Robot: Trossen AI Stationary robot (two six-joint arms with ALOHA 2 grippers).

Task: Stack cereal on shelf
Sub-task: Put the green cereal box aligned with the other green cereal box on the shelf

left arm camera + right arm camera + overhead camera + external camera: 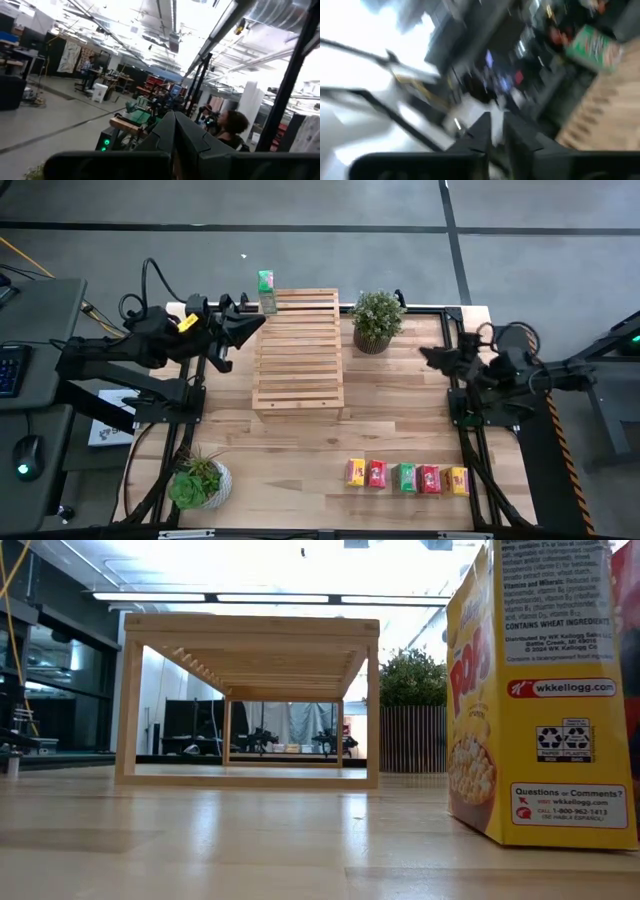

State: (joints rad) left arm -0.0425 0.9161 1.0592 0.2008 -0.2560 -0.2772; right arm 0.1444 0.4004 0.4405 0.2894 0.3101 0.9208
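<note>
The light-wood slatted shelf point(297, 348) stands at the table's middle and also shows in the low view point(250, 640). One green cereal box point(266, 282) stands upright at the shelf's far left corner; it also shows in the right wrist view point(594, 46). Five more boxes lie in a row near the table's front right: yellow point(355, 472), red point(377, 473), green point(405, 477), red point(429, 478), yellow point(458, 480). My left gripper point(258, 320) is shut and empty just left of the shelf, close by the green box. My right gripper point(425, 355) is slightly open and empty, right of the shelf.
A potted plant point(377, 320) stands right of the shelf's far end. Another plant point(198, 480) stands at the front left. The low view shows a yellow box point(540, 690) close up. Bare tabletop lies between the shelf and the row of boxes.
</note>
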